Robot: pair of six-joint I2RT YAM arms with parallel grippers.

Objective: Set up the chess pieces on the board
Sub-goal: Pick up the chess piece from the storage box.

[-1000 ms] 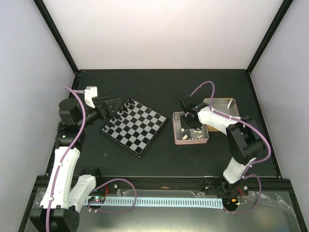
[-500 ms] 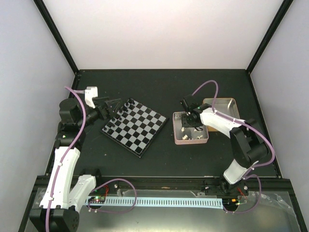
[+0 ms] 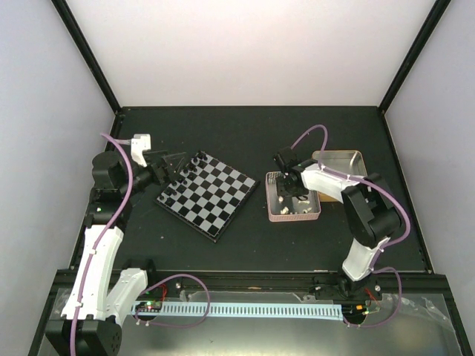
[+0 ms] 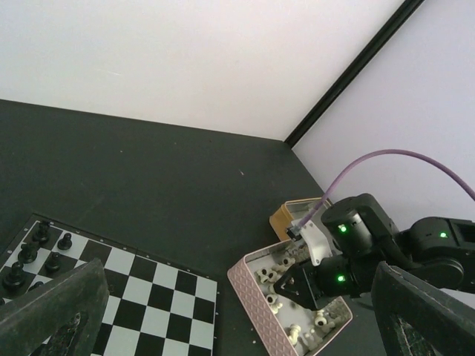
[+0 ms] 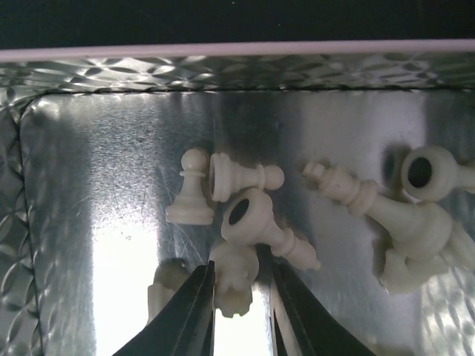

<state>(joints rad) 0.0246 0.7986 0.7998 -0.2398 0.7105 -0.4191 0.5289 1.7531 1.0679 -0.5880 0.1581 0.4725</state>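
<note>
The board point(image 3: 211, 194) sits cornerwise on the counter point(image 3: 245, 133), with black pieces point(image 3: 180, 178) along its left edge. The left hand point(image 3: 178, 165) hovers spread by that edge. The right hand point(image 3: 285, 187) dips into a pink tin point(image 3: 294, 219) holding cream pieces point(image 3: 284, 211); whether it grips one is hard to tell.

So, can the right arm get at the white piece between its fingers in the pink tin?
Probably yes: the fingers stand either side of that piece inside the tin, and nothing covers it. A second piece lies close against it and may get caught.
</note>
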